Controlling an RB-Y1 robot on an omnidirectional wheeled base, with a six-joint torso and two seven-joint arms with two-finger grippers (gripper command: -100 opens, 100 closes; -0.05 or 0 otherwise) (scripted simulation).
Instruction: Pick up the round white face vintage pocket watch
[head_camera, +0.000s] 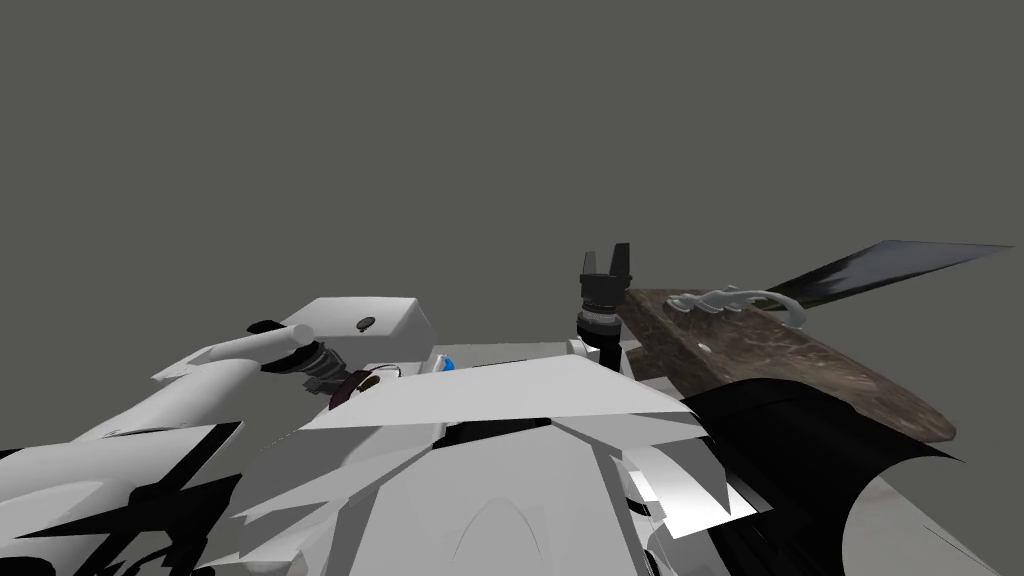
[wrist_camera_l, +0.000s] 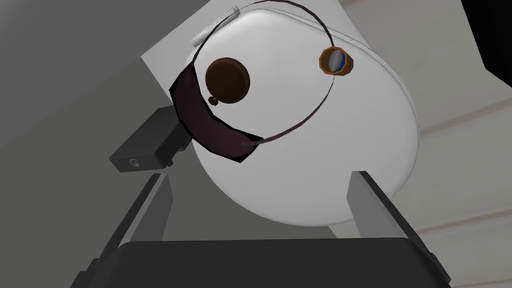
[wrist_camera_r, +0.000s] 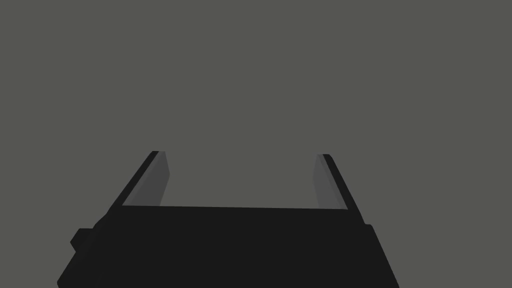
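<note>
The pocket watch (wrist_camera_l: 227, 81) shows as a dark brown round disc with a small knob, lying on a white rounded toilet lid (wrist_camera_l: 320, 165). A thin dark loop with a broad maroon band (wrist_camera_l: 210, 125) lies around it. My left gripper (wrist_camera_l: 261, 174) is open above the lid with nothing between its fingers. The watch lies well beyond the fingertips, nearer the finger (wrist_camera_l: 150, 205) beside the dark box. My right gripper (head_camera: 607, 255) is raised at the centre right and stands open (wrist_camera_r: 240, 155) before a grey wall.
A small brown ring with a blue and white inside (wrist_camera_l: 336, 61) also rests on the lid. A small dark box (wrist_camera_l: 145, 145) sits beside the lid. The white tank (head_camera: 365, 320) stands behind. A brown stone counter (head_camera: 800, 370) with a faucet (head_camera: 735, 298) is at the right.
</note>
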